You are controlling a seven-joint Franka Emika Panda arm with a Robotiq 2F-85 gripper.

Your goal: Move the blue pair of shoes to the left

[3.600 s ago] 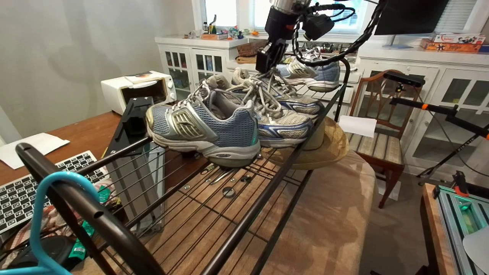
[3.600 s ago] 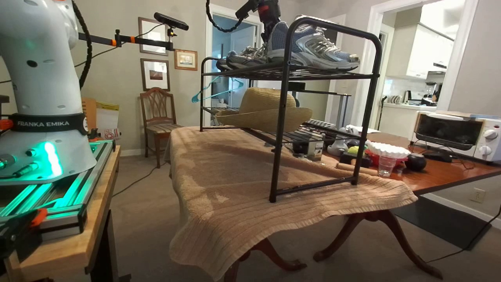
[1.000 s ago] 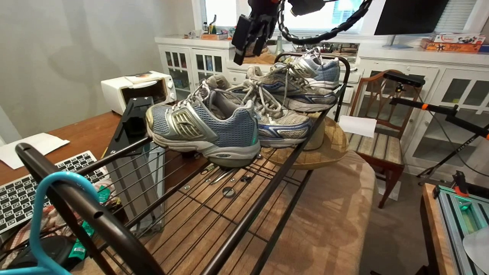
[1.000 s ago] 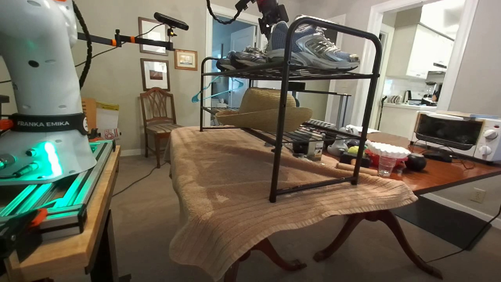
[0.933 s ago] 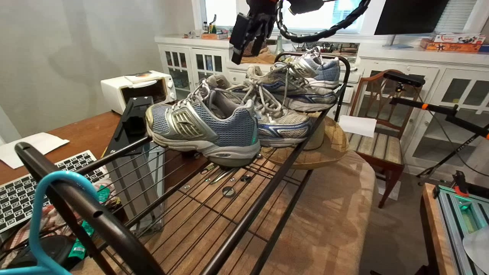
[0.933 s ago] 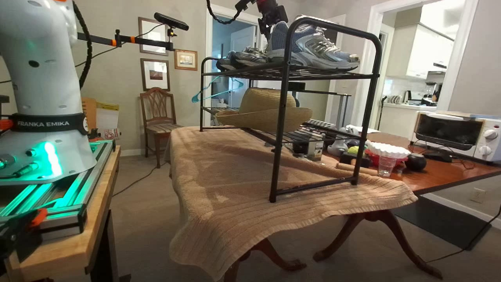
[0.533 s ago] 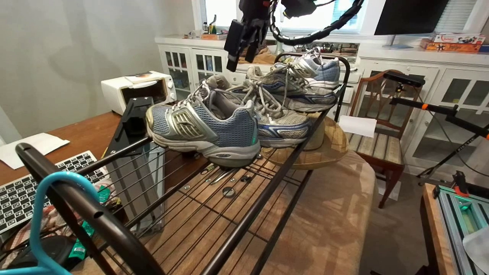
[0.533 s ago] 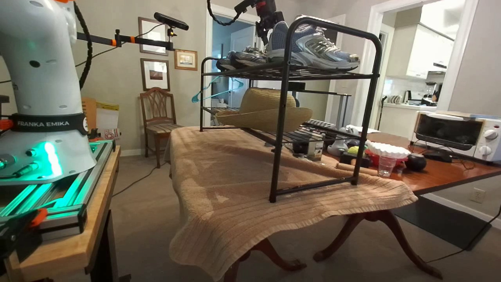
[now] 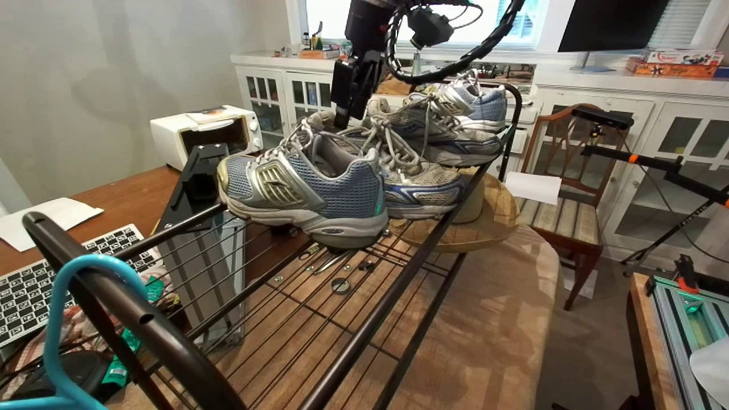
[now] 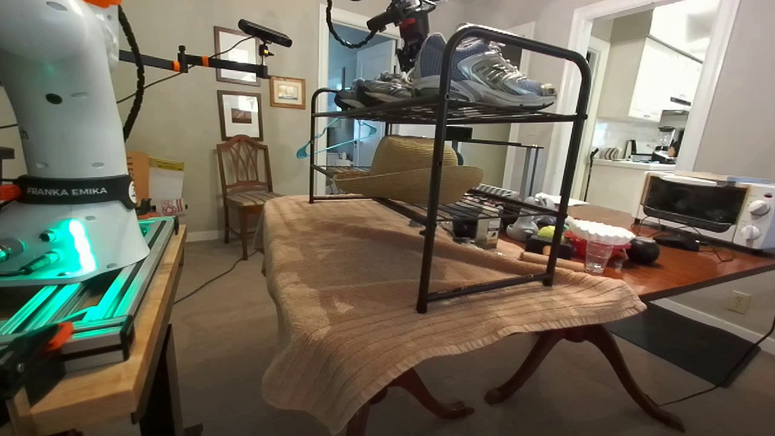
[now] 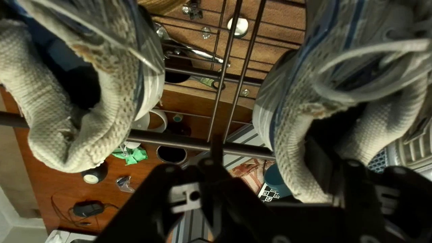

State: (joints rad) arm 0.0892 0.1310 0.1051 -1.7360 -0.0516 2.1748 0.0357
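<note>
Dark metal tubing frames the rack (image 9: 171, 348), with a straw hat (image 10: 415, 163) on its lower shelf. Your blue pair sits mid-row on the top shelf: in an exterior view, the nearer blue shoe (image 9: 421, 185) and its mate (image 9: 455, 145), which lies close to a far pale sneaker (image 9: 488, 108). Your gripper (image 11: 265, 143) stands part-wide at the nearer one's heel — one finger looks to be inside the collar, the other outside, in the gap between the two shoes — with no pinch showing yet.

You're about to take that side wall, I'd judge. Ease down until firm heel fabric, not just the soft lip, sits between the fingers, then squeeze evenly (watch the laces, which could snag). Expect the toe to droop from a heel hold; lift until it clears the rungs before going sideways, and mind the near pale sneaker (image 9: 302, 188) close on the opposite side. Whose left is meant I can't tell; in the wrist view the mate lies leftward, so don't bump it.
</note>
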